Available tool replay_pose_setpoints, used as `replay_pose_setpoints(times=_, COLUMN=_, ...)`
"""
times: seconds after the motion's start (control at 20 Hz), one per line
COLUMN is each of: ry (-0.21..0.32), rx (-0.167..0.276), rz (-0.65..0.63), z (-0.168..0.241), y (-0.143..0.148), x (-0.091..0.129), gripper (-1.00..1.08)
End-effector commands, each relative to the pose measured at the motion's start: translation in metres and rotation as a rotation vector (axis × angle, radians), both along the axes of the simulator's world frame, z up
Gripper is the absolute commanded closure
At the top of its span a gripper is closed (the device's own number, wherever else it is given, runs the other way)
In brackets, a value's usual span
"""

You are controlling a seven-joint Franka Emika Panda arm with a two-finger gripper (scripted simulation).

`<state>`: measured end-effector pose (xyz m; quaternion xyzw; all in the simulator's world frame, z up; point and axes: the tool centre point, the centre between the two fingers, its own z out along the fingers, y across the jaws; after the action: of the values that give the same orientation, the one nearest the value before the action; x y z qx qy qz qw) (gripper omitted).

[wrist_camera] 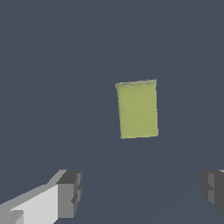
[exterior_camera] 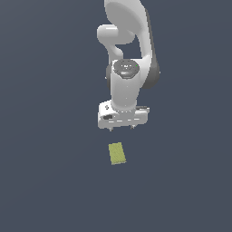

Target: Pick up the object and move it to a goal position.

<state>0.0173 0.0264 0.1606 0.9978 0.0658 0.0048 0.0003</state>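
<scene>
The object, a small flat yellow-green rectangular block (exterior_camera: 117, 153), lies on the dark grey surface, below the white gripper (exterior_camera: 122, 128) in the exterior view and apart from it. In the wrist view the block (wrist_camera: 137, 109) shows whole, ahead of the fingers. The gripper (wrist_camera: 141, 190) is open and empty; one grey fingertip (wrist_camera: 70, 192) and the other fingertip (wrist_camera: 213, 189) stand wide apart. In the exterior view only two short finger tips poke out under the white hand.
The white arm (exterior_camera: 129, 45) rises behind the gripper toward the top of the exterior view. The dark grey surface (exterior_camera: 45, 158) spreads all around the block.
</scene>
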Motion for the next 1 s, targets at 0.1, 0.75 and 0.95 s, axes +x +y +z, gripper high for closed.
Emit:
replay_pose_setpoints(times=0.1, ry=0.003, rx=-0.001, rz=0.021, z=-0.020, y=-0.005, x=0.015, gripper=-0.92)
replay_pose_setpoints(times=0.75, ry=0.009, rx=-0.001, rz=0.084, z=-0.090, y=-0.021, x=0.052, gripper=-0.92)
replay_pose_setpoints(times=0.95, ry=0.009, rx=-0.001, rz=0.091, z=-0.099, y=-0.023, x=0.056, gripper=-0.92)
